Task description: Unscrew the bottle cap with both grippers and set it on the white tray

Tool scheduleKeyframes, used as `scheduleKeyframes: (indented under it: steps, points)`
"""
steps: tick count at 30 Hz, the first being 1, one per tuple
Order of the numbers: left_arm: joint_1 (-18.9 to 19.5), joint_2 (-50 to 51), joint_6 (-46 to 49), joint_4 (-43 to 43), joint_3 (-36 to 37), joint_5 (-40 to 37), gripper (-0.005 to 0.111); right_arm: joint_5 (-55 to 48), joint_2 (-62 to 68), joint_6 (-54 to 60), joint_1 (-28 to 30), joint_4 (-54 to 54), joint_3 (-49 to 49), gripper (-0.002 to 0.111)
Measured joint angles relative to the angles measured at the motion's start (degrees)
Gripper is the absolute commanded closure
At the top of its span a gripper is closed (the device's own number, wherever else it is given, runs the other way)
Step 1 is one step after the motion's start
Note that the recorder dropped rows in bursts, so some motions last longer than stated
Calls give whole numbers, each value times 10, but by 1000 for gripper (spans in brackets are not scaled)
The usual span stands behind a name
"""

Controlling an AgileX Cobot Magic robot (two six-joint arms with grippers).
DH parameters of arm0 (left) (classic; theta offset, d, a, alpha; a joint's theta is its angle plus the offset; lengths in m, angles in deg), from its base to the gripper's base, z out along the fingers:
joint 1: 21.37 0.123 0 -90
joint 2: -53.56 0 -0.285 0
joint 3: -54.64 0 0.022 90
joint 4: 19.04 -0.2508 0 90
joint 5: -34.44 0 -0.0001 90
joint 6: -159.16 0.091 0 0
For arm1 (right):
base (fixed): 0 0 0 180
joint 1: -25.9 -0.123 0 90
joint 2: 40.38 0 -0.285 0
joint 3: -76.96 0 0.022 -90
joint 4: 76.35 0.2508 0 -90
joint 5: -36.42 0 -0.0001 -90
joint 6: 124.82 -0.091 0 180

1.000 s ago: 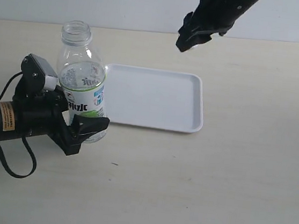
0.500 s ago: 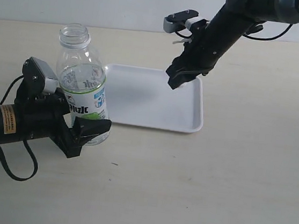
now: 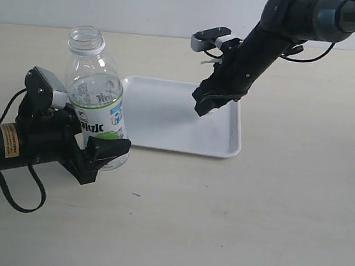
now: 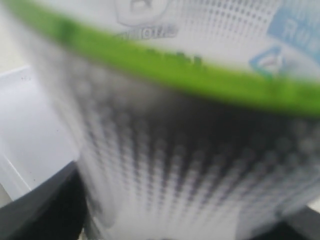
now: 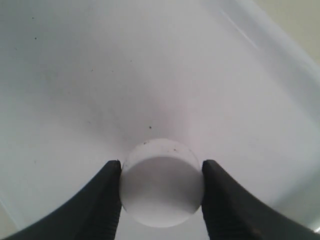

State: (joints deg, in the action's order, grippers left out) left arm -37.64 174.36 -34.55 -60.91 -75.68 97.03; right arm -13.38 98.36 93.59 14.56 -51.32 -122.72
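Holding the bottle cap (image 5: 161, 182) clamped in the right gripper (image 3: 204, 104), low over the white tray (image 3: 160, 118); gripping the open bottle (image 3: 95, 95) beside it with the left gripper (image 3: 99, 142). If released too high, may bounce and roll over the low rim.

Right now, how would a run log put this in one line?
left hand: gripping bottle, uncapped | right hand: gripping bottle cap over white tray
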Motion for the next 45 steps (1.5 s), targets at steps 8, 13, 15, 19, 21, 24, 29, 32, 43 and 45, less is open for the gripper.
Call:
scheduleKeyframes:
  steps: [8, 13, 15, 19, 21, 24, 29, 32, 43, 45]
  points:
    - [0, 0, 0, 0, 0, 0, 107, 0, 12, 4, 0, 6, 0, 107]
    - [0, 0, 0, 0, 0, 0, 107, -1, 12, 13, 0, 6, 0, 87]
    - [0, 0, 0, 0, 0, 0, 107, -4, 12, 14, 0, 5, 0, 73]
    - [0, 0, 0, 0, 0, 0, 107, -4, 13, 16, 0, 4, 0, 42]
    - [0, 0, 0, 0, 0, 0, 107, -4, 13, 16, 0, 3, 0, 35]
    - [0, 0, 0, 0, 0, 0, 107, -2, 14, 16, 0, 3, 0, 34]
    - [0, 0, 0, 0, 0, -3, 107, 0, 14, 16, 0, 3, 0, 36]
    - [0, 0, 0, 1, 0, -19, 107, 1, 1, 16, 0, 3, 0, 39]
    - [0, 30, 1, 9, -1, -13, 107, 2, -81, 17, 0, 19, 0, 38]
    - [0, 37, 4, 9, -2, -13, 106, 2, -81, 17, 0, 19, 0, 38]
